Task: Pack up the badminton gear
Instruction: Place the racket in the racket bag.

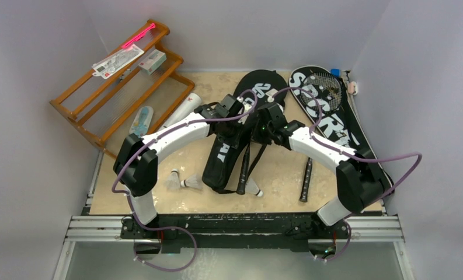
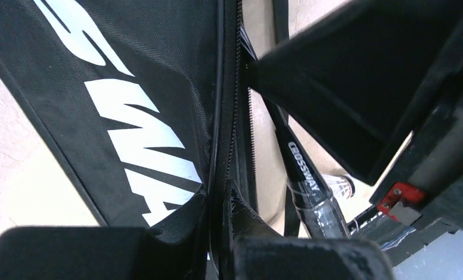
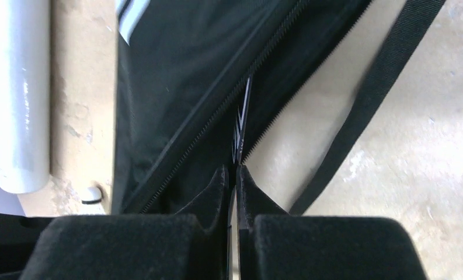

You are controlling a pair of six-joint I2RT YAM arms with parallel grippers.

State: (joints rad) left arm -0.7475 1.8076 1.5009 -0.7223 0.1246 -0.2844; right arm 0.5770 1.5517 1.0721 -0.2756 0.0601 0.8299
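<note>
Left gripper: clamped tight on the zip edge of the centre bag, right beside the white lettering.
Right gripper: jaws all but touching, pinching the thin shaft of a racket at the bag's open zip.
Centre bag: mid-table between both arms, with the racket's black handle poking out of the near end.
Second bag: flat along the right wall, with a second racket resting on it.
Shuttlecocks: three on the table by the centre bag's near end.
Tube: left of the centre bag, against the orange rack.

The bag is black with white lettering (the rack orange).
</note>
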